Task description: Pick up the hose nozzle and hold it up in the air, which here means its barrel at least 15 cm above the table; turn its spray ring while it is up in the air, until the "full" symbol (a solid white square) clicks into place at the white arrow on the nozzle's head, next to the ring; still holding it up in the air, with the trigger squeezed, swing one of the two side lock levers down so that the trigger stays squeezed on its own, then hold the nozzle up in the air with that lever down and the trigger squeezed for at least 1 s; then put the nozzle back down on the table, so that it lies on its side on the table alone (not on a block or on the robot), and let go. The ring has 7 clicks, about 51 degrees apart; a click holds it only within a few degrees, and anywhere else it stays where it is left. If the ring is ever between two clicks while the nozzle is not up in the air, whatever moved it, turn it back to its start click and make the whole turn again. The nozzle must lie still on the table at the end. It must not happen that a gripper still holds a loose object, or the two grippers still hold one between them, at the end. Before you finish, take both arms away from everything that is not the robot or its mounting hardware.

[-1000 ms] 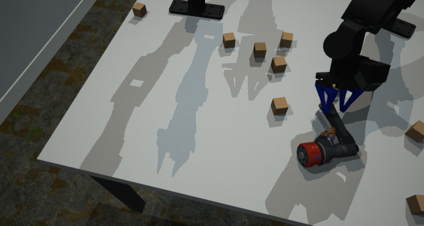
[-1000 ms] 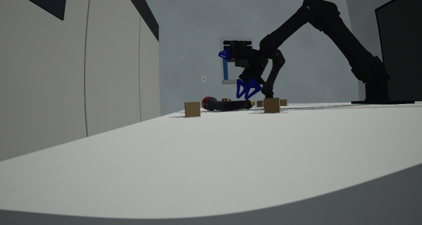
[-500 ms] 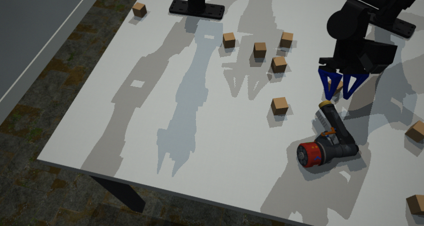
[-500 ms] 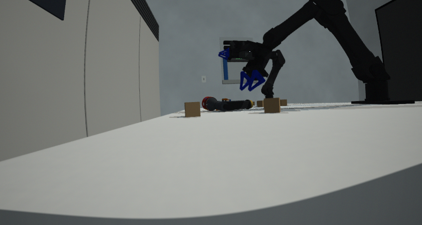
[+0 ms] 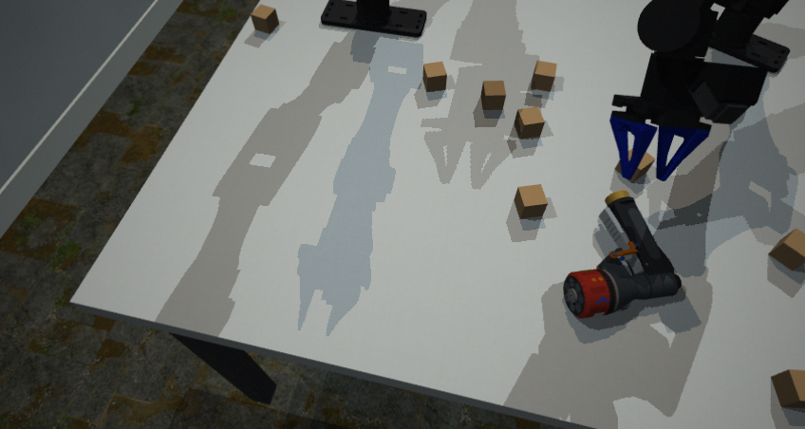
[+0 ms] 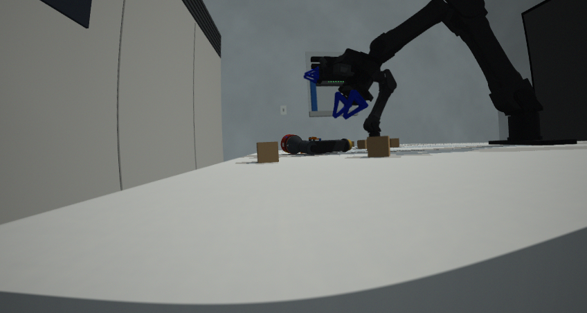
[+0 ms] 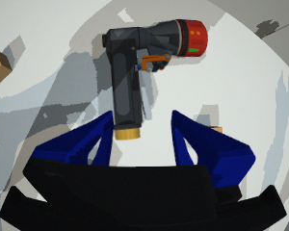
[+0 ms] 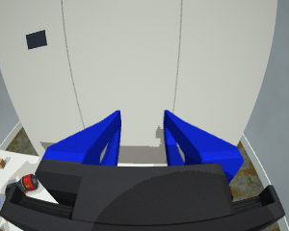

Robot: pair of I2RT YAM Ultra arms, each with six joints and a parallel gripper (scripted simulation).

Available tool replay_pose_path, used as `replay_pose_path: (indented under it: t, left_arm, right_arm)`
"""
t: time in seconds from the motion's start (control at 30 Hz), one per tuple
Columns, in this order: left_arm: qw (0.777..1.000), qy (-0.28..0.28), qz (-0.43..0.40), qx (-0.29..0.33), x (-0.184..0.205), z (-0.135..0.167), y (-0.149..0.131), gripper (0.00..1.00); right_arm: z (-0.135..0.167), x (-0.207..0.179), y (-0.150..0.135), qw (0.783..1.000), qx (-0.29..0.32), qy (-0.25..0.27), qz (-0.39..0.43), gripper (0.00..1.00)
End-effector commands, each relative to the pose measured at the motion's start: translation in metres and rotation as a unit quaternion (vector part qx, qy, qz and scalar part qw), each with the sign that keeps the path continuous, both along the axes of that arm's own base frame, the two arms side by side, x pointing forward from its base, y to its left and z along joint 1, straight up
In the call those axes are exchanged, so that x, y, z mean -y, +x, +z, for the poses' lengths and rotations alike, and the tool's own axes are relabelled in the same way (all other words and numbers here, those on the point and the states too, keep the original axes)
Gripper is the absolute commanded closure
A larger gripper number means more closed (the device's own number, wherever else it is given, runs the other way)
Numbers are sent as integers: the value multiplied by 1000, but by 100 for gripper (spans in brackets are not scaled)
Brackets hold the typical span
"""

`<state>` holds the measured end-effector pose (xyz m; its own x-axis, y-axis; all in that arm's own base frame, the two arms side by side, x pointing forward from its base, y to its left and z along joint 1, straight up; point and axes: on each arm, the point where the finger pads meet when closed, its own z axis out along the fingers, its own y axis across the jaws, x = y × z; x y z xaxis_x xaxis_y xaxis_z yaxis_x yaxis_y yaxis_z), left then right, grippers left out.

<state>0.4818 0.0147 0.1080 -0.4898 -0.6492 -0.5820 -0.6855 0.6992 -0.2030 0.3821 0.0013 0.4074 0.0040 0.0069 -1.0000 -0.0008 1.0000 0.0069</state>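
Red on spray ring (image 5: 591, 292) (image 6: 284, 144) (image 7: 197, 38) (image 8: 30, 182), orange on lock lever (image 5: 624, 251) (image 7: 155, 62), yellow on end cap (image 5: 616, 197) (image 6: 349, 144) (image 7: 128, 134), blue and black on left gripper (image 5: 645, 177) (image 6: 340, 117) (image 7: 143, 113), right gripper (image 6: 304, 75) (image 8: 143, 113).

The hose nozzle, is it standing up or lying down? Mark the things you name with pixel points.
Lying on its side: the nozzle (image 5: 649, 250) (image 6: 325, 146) (image 7: 126, 87) stretches low along the table (image 5: 395, 244) (image 6: 288, 227), handle and red ring (image 5: 589, 293) (image 7: 196, 38) both down flat.

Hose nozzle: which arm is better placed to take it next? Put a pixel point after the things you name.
Left, I'd judge. Its open gripper (image 5: 645, 177) (image 6: 340, 116) (image 7: 143, 113) hovers near the brass-coloured handle end of the nozzle (image 5: 649, 244) (image 6: 325, 146) (image 7: 126, 87) (image 8: 25, 184); the right gripper (image 6: 304, 75) (image 8: 142, 116) points off toward a wall panel.
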Motion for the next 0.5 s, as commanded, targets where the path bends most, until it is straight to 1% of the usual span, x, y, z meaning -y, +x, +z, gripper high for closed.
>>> replay_pose_path:
  t: [0.0, 0.33, 0.4, 0.43, 0.47]
  left_arm:
    - [998, 8, -46, 50, -2, 37, 7, 49]
    - [980, 41, -135, 143, 1, 111, 0, 49]
    - [980, 41, -135, 143, 1, 111, 0, 49]
    - [978, 45, -141, 149, 2, 117, -1, 49]
    - [975, 50, -148, 160, 2, 125, -3, 49]
  right_arm:
    - [29, -5, -8, 999, 34, -3, 5, 63]
    - [15, 0, -8, 1000, 23, -3, -1, 63]
    - [15, 0, -8, 1000, 23, -3, -1, 63]
    - [7, 1, -3, 1000, 11, -2, -1, 63]
    - [10, 2, -7, 1000, 18, -3, -3, 63]
